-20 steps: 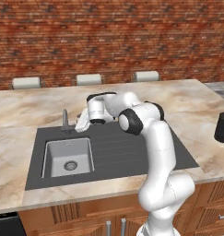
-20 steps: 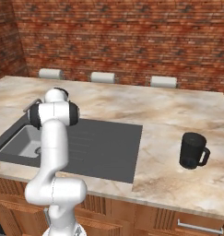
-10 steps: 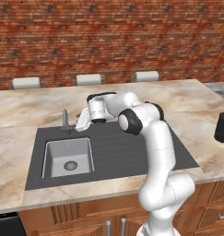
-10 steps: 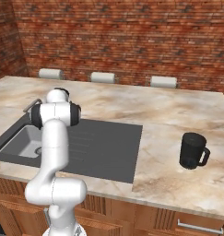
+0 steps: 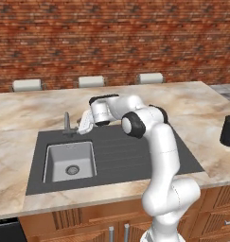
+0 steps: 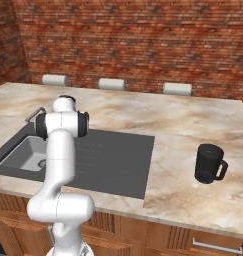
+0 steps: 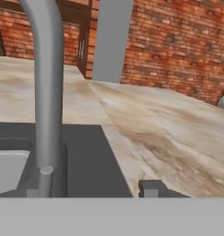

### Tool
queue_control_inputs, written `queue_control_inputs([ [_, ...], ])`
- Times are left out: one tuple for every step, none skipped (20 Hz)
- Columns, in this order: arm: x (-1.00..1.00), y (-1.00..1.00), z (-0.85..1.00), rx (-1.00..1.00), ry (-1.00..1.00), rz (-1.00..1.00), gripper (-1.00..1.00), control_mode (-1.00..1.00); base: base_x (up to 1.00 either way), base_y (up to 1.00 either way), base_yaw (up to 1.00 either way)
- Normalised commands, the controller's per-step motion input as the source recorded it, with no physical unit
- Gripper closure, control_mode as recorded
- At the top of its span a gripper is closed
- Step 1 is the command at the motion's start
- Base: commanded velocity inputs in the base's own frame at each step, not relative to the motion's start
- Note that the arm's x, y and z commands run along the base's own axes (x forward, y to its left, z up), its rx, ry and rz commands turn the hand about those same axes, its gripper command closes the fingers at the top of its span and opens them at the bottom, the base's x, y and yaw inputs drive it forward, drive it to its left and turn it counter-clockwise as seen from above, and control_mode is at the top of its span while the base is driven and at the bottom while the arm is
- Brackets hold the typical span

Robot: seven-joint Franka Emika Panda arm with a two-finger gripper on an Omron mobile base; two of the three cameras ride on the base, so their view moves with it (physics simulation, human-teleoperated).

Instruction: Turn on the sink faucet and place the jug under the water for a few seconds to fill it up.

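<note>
Gripper [image 5: 81, 126] just beside the sink faucet [image 5: 66, 124], finger gap can't tell; no water running, jug [image 6: 209, 163] untouched on counter [image 6: 193, 125], so everything's left.

Gripper [image 5: 80, 126]: edged slightly away from the sink faucet [image 5: 66, 124] over the last second, now just beside it at the back edge of the sink [image 5: 116, 163].
Arm pose: barely shifted otherwise.
</note>
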Motion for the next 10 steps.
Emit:
queue_control_inputs([
  [0.00,0.40,-0.04,0.00,0.00,0.00,1.00,-1.00,0.00,0.00,0.00],
  [0.00,0.42,-0.02,0.00,0.00,-0.01,1.00,-1.00,0.00,0.00,0.00],
  [0.00,0.40,-0.02,0.00,0.00,-0.03,1.00,-1.00,0.00,0.00,0.00],
  [0.01,0.44,0.00,0.00,0.00,-0.06,1.00,-1.00,0.00,0.00,0.00],
  [0.00,0.38,0.00,0.00,0.00,-0.10,1.00,-1.00,0.00,0.00,0.00],
  [0.00,0.25,0.00,0.00,0.00,-0.12,1.00,-1.00,0.00,0.00,0.00],
  [0.01,0.14,0.00,0.00,0.00,-0.13,1.00,-1.00,0.00,0.00,0.00],
  [0.04,0.03,0.00,0.01,0.00,-0.15,1.00,-1.00,0.00,0.00,0.00],
  [0.06,0.11,0.00,0.00,0.00,-0.16,1.00,-1.00,0.00,0.00,0.00],
  [0.00,0.20,0.00,0.00,0.00,-0.20,1.00,-1.00,0.00,0.00,0.00],
])
